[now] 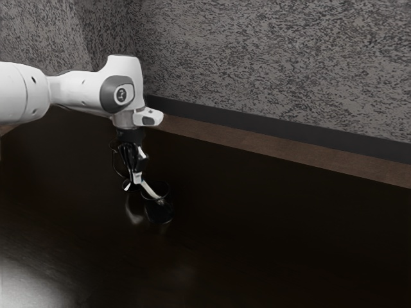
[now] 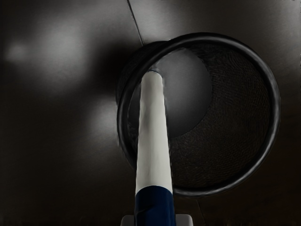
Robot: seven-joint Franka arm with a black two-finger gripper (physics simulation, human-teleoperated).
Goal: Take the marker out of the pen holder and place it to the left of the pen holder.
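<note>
Below the arm in the exterior view, my gripper (image 1: 133,181) is shut on the upper end of the marker (image 1: 150,190), which slants down into the dark pen holder (image 1: 159,210). From the wrist view, the marker (image 2: 154,136) has a white body and a dark blue end. Light edges of my gripper (image 2: 155,220) press on both sides of the blue end. The white end lies inside the round black rim of the pen holder (image 2: 274,113), near one side of its wall. The holder's floor is partly behind the marker.
The dark glossy table (image 1: 270,237) extends around the holder. A brown strip (image 1: 289,153) and a textured grey wall (image 1: 270,58) lie beyond it.
</note>
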